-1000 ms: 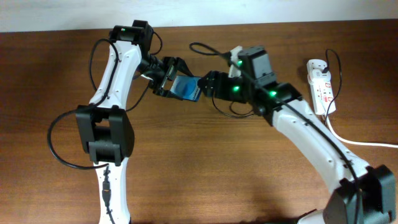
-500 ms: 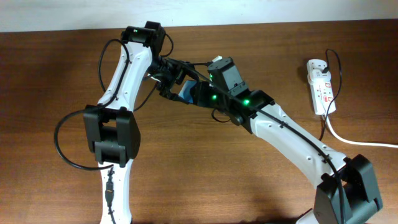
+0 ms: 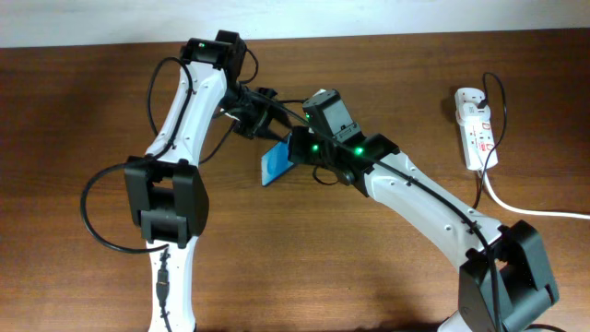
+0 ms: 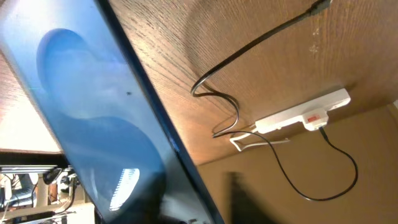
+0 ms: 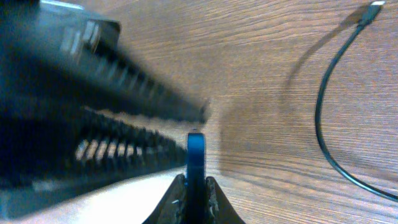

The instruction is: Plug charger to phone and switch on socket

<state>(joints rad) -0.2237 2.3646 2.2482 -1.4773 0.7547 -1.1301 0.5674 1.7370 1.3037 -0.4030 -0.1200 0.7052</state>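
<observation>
The brown wooden counter [image 3: 277,267] carries a white power strip [image 3: 476,129] near its far right edge. Its thick white cord [image 3: 525,210] trails right, and a thin black cable [image 5: 319,112] curves across the wood.

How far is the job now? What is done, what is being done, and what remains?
Done: nothing yet that shows. In hand: the right gripper has its jaws shut on the phone, holding it on edge. Remaining: the charger lies loose on the table with its plug tip free, so it must go into the phone; then the socket switch, whose state I cannot read.
</observation>
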